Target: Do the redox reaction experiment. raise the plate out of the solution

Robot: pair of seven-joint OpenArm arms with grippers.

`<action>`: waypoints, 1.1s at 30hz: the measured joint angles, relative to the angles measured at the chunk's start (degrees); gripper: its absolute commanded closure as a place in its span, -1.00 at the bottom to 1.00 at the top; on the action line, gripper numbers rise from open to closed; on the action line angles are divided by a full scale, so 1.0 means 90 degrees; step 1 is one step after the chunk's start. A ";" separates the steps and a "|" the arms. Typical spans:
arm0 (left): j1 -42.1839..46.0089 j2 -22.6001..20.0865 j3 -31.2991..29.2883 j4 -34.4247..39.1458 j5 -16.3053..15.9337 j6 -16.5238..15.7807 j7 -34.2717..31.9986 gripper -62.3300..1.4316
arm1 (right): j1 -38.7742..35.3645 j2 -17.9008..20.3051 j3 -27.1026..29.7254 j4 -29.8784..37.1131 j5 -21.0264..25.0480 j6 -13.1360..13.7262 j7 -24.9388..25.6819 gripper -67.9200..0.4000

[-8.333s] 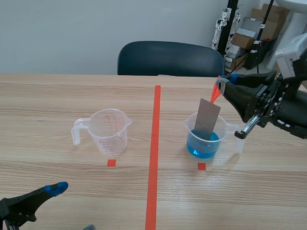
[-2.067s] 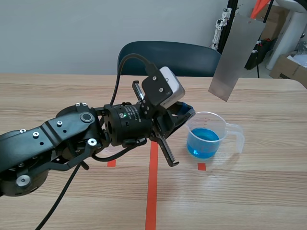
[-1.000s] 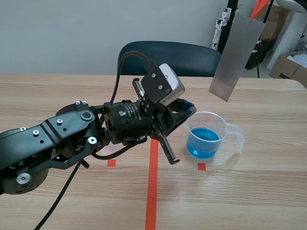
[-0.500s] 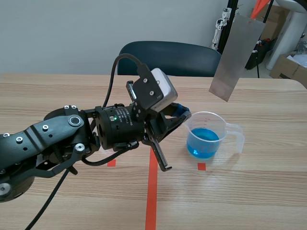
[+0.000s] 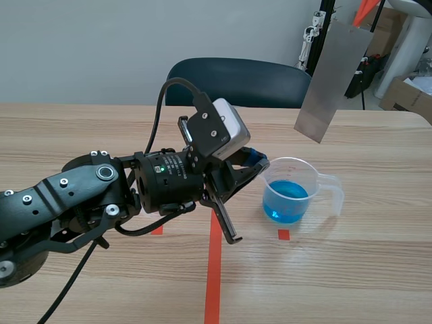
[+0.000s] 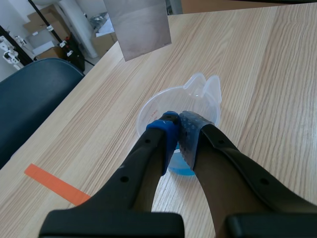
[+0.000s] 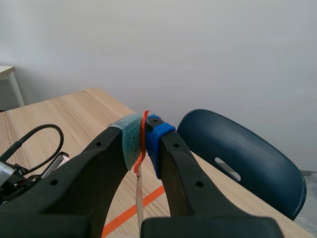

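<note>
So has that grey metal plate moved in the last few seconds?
Yes. The plate stood inside the beaker earlier; now it hangs high above the beaker, clear of it, held by the right gripper.

My left gripper (image 6: 178, 122) hides part of the measuring cup (image 6: 208, 101); the orange tab (image 5: 365, 9) on the metal plate (image 5: 331, 74) is cut by the scene view's top edge.

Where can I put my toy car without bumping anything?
Bare: the near strip right of the red tape line, in front of the cup; also the far left corner behind the left arm. Crowded: around the cup, where the left claw sits beside it and the metal plate hangs nearby.
</note>
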 measured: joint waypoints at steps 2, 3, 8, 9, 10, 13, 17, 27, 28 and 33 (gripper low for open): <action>0.0000 0.0000 0.0000 0.0000 0.0000 0.0000 0.0000 0.87 | 0.0000 0.0000 0.0000 0.0000 0.0000 0.0000 0.0000 0.98; 0.0000 0.0000 0.0000 0.0000 0.0000 0.0000 0.0000 0.87 | 0.0000 0.0000 0.0000 0.0000 0.0000 0.0000 0.0000 0.98; 0.0000 0.0000 0.0000 0.0000 0.0000 0.0000 0.0000 0.87 | 0.0000 0.0000 0.0000 0.0000 0.0000 0.0000 0.0000 0.98; 0.0000 0.0000 0.0000 0.0000 0.0000 0.0000 0.0000 0.87 | 0.0000 0.0000 0.0000 0.0000 0.0000 0.0000 0.0000 0.98; 0.0000 0.0000 0.0000 0.0000 0.0000 0.0000 0.0000 0.87 | 0.0000 0.0000 0.0000 0.0000 0.0000 0.0000 0.0000 0.98; 0.0000 0.0000 0.0000 0.0000 0.0000 0.0000 0.0000 0.87 | 0.0000 0.0000 0.0000 0.0000 0.0000 0.0000 0.0000 0.98; 0.0000 0.0000 0.0000 0.0000 0.0000 0.0000 0.0000 0.87 | 0.0000 0.0000 0.0000 0.0000 0.0000 0.0000 0.0000 0.98; 0.0002 0.0000 0.0000 0.0000 0.0000 0.0000 0.0005 0.87 | 0.0000 0.0000 0.0000 0.0000 0.0000 0.0000 0.0000 0.98; 0.0007 0.0000 0.0000 0.0000 0.0000 0.0002 0.0015 0.87 | 0.0000 0.0000 0.0000 0.0000 0.0000 0.0000 0.0000 0.98; 0.0138 0.0000 0.0000 0.0000 -0.0002 0.0005 0.0046 0.87 | 0.0000 0.0000 0.0000 0.0000 0.0000 0.0000 0.0000 0.98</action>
